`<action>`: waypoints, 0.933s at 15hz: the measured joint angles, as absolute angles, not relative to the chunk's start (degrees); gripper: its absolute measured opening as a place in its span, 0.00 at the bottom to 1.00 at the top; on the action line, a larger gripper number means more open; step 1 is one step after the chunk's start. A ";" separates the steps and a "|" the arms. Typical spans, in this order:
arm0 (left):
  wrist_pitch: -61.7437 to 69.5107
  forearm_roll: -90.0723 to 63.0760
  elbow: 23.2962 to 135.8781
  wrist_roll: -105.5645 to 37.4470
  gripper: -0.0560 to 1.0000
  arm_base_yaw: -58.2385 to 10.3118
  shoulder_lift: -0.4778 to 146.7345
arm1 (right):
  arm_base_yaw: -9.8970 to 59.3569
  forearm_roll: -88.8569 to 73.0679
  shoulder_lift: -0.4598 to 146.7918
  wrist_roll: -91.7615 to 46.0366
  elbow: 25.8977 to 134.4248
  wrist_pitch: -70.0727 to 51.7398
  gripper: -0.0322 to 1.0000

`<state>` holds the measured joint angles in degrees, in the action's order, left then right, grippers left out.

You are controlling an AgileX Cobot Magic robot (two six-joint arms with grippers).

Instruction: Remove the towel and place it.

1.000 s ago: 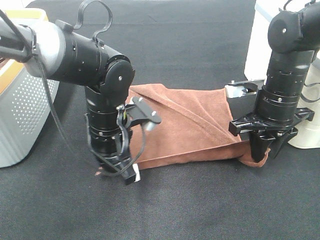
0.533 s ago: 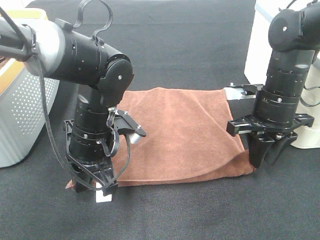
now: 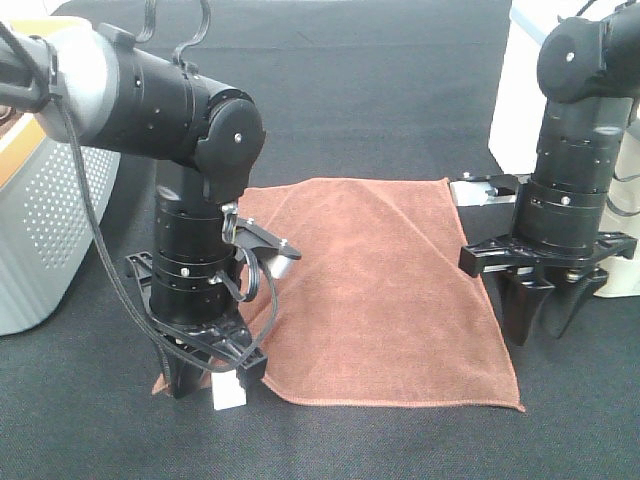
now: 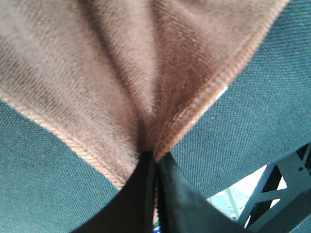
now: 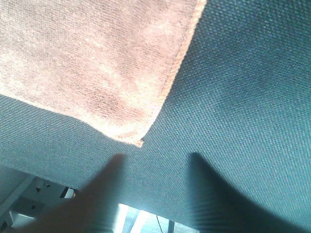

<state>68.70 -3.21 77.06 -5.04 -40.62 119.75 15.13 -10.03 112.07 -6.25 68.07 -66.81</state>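
Note:
The towel [image 3: 390,290] is reddish-brown and lies spread nearly flat on the black table. My left gripper [image 3: 190,385] is shut on its front-left corner, beside the white tag [image 3: 228,390]. In the left wrist view the fingers [image 4: 153,162] pinch the hemmed corner of the towel [image 4: 121,73]. My right gripper [image 3: 545,325] is open just off the towel's right edge and holds nothing. In the right wrist view the gripper [image 5: 155,194] has its fingers apart, and a free corner of the towel [image 5: 87,63] lies on the table just ahead of them.
A white perforated basket [image 3: 40,230] with a yellow rim stands at the left. A white container [image 3: 525,80] stands at the back right, and a white object [image 3: 625,275] sits behind the right arm. Black table [image 3: 400,440] runs in front of the towel.
The towel went from folded to spread out, drawn toward the front. My left gripper moved forward with its corner. My right gripper opened and let go of its corner.

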 joint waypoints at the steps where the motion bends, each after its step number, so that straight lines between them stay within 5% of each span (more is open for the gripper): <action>1: 68.75 -2.75 77.06 -4.64 0.10 -40.62 119.69 | 15.13 -10.03 112.01 -6.25 68.07 -66.81 0.55; 2: 68.81 -2.52 77.06 -4.53 0.28 -40.62 119.69 | 15.13 -10.03 112.01 -6.25 68.07 -66.81 0.63; 3: 68.81 -2.52 77.06 -4.53 0.28 -40.62 119.69 | 15.13 -10.03 112.01 -6.25 68.07 -66.81 0.63; 5: 68.93 -1.78 77.06 -4.41 0.59 -40.62 119.69 | 15.13 -10.03 112.01 -6.25 68.07 -67.15 0.65; 6: 68.93 -1.55 77.06 -4.41 0.66 -40.62 119.69 | 15.13 -10.03 112.01 -6.25 68.07 -67.95 0.66; 14: 69.10 0.74 77.06 -1.32 0.71 -40.62 101.53 | 15.13 -15.64 99.01 -8.19 68.01 -69.33 0.66</action>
<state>69.10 0.74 77.06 -1.32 -40.62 101.53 15.13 -15.64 99.01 -8.19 68.01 -69.33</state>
